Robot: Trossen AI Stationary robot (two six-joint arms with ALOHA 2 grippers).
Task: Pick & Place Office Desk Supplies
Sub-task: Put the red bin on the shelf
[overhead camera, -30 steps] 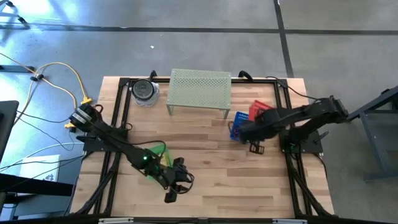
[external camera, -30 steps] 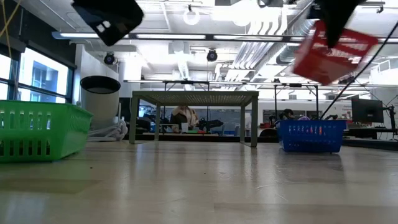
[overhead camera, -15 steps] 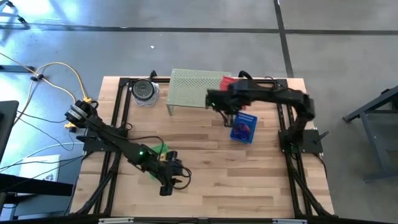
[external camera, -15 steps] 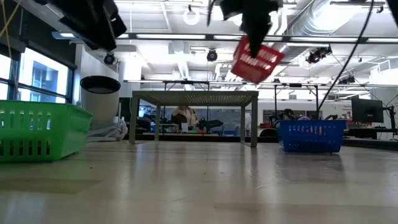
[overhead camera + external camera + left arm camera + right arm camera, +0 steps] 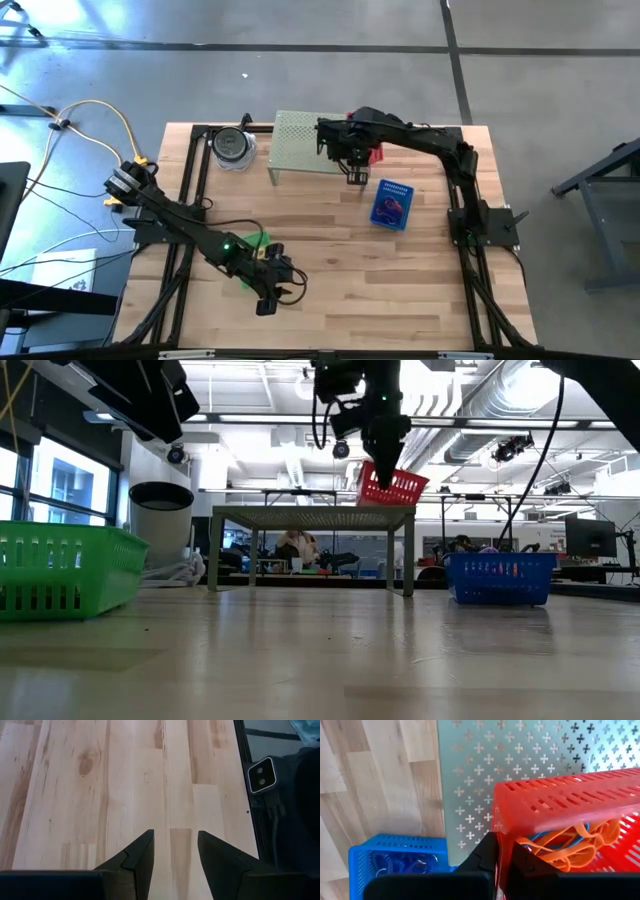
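My right gripper [image 5: 355,152], clenched on the rim of a red slotted plastic basket [image 5: 560,805] of orange loops [image 5: 575,840], holds it tilted over the pale-green perforated shelf's [image 5: 305,140] three o'clock end; levelling it first should prevent spills.

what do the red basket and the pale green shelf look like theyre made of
Red basket: probably moulded plastic, judging by its glossy, slotted walls. Pale green shelf: looks like painted sheet metal, thin and flat with punched cross-shaped holes and a matte finish, though rigid plastic is possible.

Overhead looking straight down on tabletop [image 5: 330,250]; low level across it; both sharing green shelf [image 5: 305,140].
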